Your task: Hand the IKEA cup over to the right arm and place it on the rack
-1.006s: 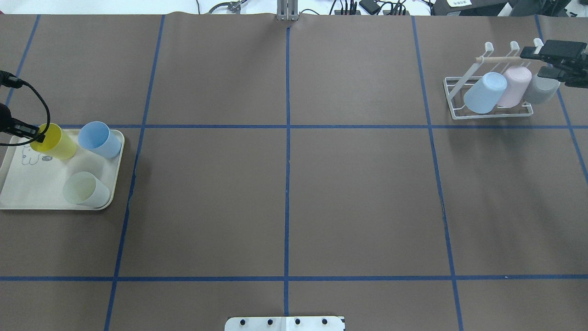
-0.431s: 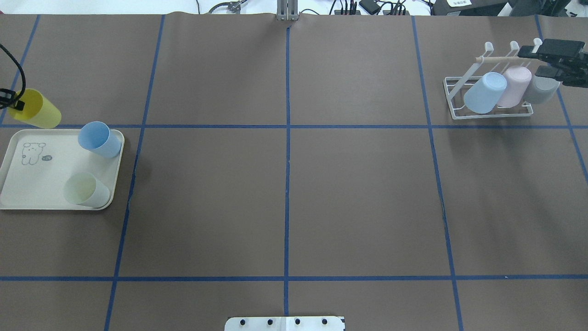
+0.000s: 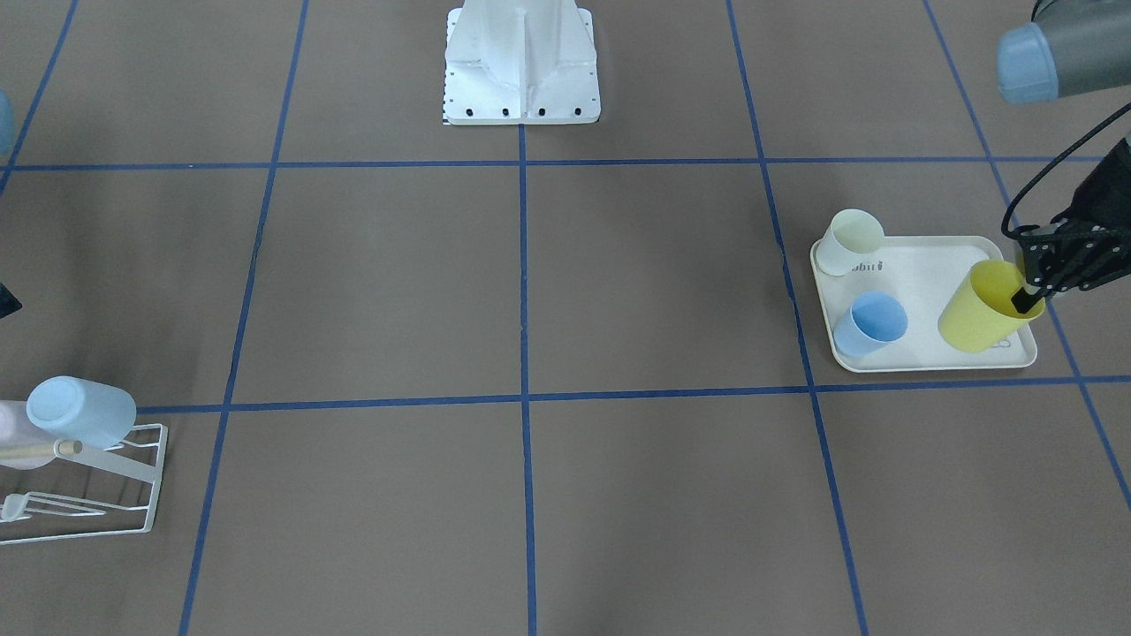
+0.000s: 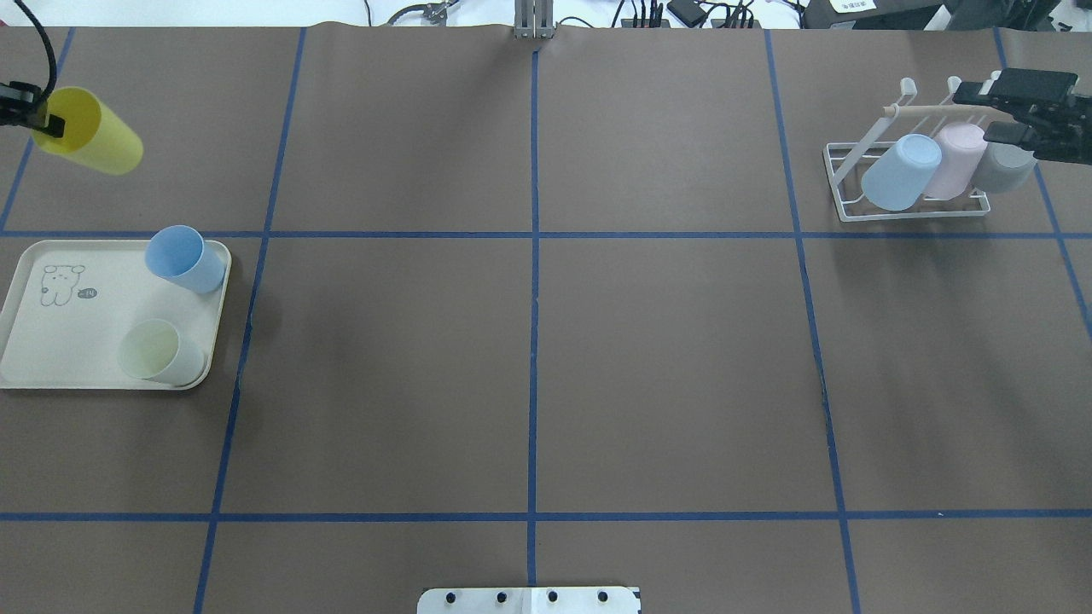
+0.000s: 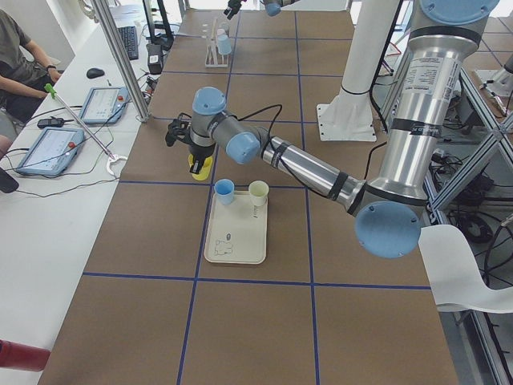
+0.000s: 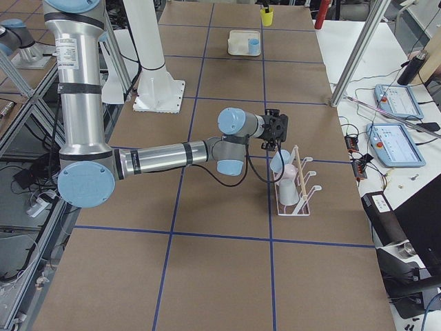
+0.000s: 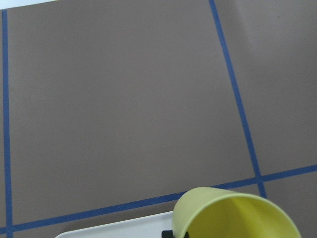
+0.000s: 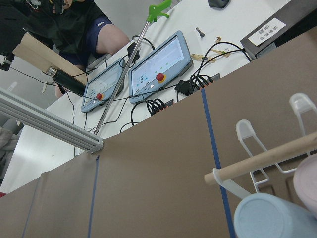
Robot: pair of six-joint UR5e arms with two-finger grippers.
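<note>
A yellow IKEA cup (image 4: 92,136) hangs in the air over the table beyond the tray's far edge, and my left gripper (image 4: 38,119) is shut on its rim. It also shows in the front view as the yellow cup (image 3: 982,311) held by the left gripper (image 3: 1029,296), and its mouth fills the bottom of the left wrist view (image 7: 235,215). The white wire rack (image 4: 853,209) with its wooden dowel (image 8: 267,158) stands at the far right. My right gripper (image 4: 981,112) hovers open at the rack's right end, above a grey cup (image 4: 1007,166).
The rack also holds a blue cup (image 4: 900,170) and a pink cup (image 4: 960,158). A cream tray (image 4: 51,350) at the left carries a blue cup (image 4: 183,258) and a pale cup (image 4: 158,351). A person sits by tablets beyond the table's far edge (image 5: 20,64).
My left gripper has lifted the yellow cup off the tray and carried it toward the table's far side. The right gripper has barely moved and stays above the grey cup.
</note>
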